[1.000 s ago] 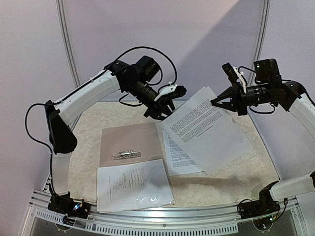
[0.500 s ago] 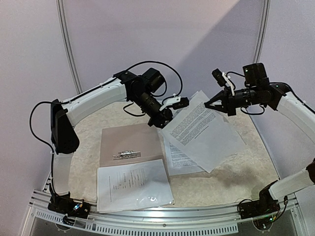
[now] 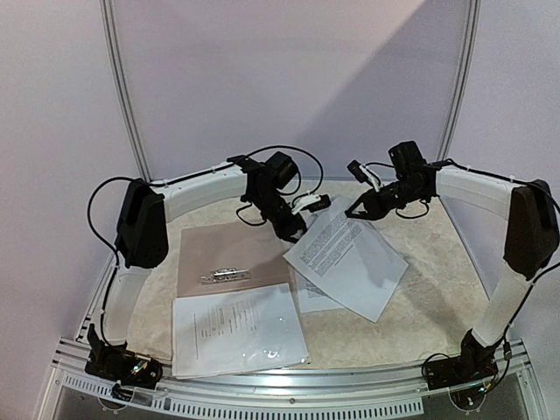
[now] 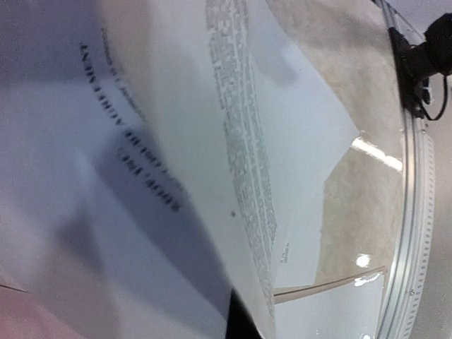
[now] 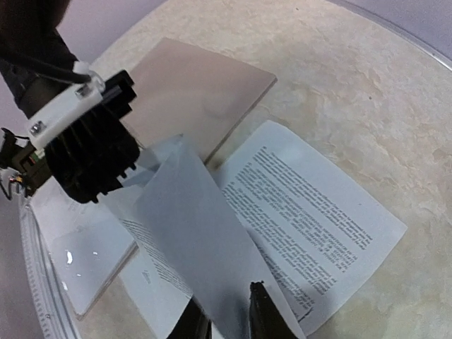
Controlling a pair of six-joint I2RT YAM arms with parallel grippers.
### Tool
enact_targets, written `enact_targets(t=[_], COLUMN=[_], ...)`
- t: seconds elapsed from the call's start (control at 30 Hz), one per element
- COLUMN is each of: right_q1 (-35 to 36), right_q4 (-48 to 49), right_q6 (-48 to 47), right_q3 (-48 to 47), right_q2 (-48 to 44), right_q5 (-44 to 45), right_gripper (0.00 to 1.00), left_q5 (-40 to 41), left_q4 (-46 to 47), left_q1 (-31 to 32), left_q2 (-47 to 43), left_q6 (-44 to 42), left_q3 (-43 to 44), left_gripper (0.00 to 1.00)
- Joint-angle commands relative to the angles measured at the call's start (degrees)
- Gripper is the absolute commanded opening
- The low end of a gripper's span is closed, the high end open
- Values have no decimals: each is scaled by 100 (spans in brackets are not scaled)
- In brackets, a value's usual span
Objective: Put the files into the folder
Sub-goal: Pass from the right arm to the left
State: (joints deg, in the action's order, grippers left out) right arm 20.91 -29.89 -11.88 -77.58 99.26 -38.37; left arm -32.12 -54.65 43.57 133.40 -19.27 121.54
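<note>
We saw the pale counter (image 3: 429,289), its far rim curving just behind both pincers. The open folder (image 3: 227,249) lay left, a sleeved sheet (image 3: 241,331) overlapping its near edge. A printed sheet (image 3: 350,262) hung tilted just right of the folder. The left pincer (image 3: 315,206), pressed together, pinched its left edge. The right pincer (image 3: 357,208) stood slightly spread around its far edge.

Both arms low and angled inward, left claw (image 3: 295,229) tightly closed, right claw (image 3: 356,209) slightly parted.

Soft even light; the files (image 4: 141,176) blur in left wrist view.
</note>
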Motion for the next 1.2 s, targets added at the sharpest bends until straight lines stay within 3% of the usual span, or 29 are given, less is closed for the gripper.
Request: enact_targets(t=[0.0,0.2,0.43,0.7,0.83,0.93,1.1,1.17], right_q1=[-110,-165,-322,-444,-447,-447,-329,-66], right_q4=[260,73,-249,-96,94,627,2992,3953], right_q6=[466,992,1565,1787,1639,1517,1826,2238], right_q3=[-246,-519,-670,-697,-874,-777,503,910], right_q2=[555,1300,1608,1380,828,223,-1178,-1518], right_q5=[1038,2341,3311,3059,3092,2497,259,-66], right_gripper=[20,40,52,64,81,97,99,99], left_q5=[580,1381,2403,2620,2091,1601,939,778], left_q4=[206,293,-1,-726,-1157,-1504,-1701,-1709], left_q1=[-68,-64,-94,-237,-536,-836,-1353,-1497], left_q2=[320,359,-156,-1124,-1626,-2125,-3097,-3412], left_q6=[265,143,-341,-411,-188,-97,-12,9], left_q3=[414,728,1188,1508,1537,1496,882,633], left_gripper=[0,0,0,0,0,0,0,0])
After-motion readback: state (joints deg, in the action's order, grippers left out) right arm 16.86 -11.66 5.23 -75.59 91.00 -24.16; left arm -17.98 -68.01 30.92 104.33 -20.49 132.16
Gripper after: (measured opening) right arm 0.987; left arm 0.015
